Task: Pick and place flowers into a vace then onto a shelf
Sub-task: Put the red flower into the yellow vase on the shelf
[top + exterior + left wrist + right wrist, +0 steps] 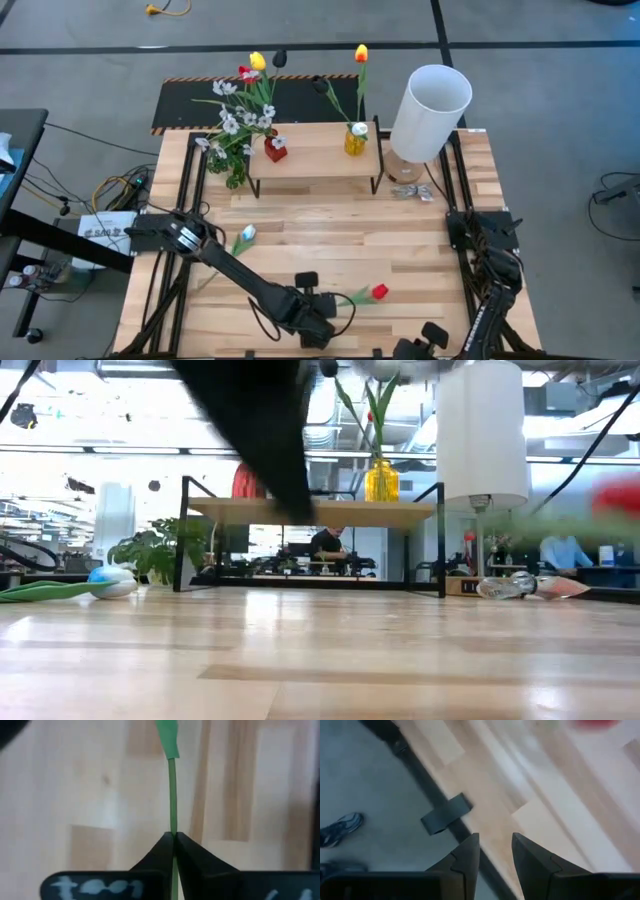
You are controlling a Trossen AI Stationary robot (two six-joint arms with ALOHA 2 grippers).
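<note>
Nearest you, your left gripper has its jaws clenched on the red tulip's stem low over the surface, right gripper parted over the edge, shelf beyond carrying two filled vases.

A red tulip on a green stem, a white tulip, yellow and red vases on the light-wood shelf, a white cylinder and black arms mark the pale slatted table.
</note>
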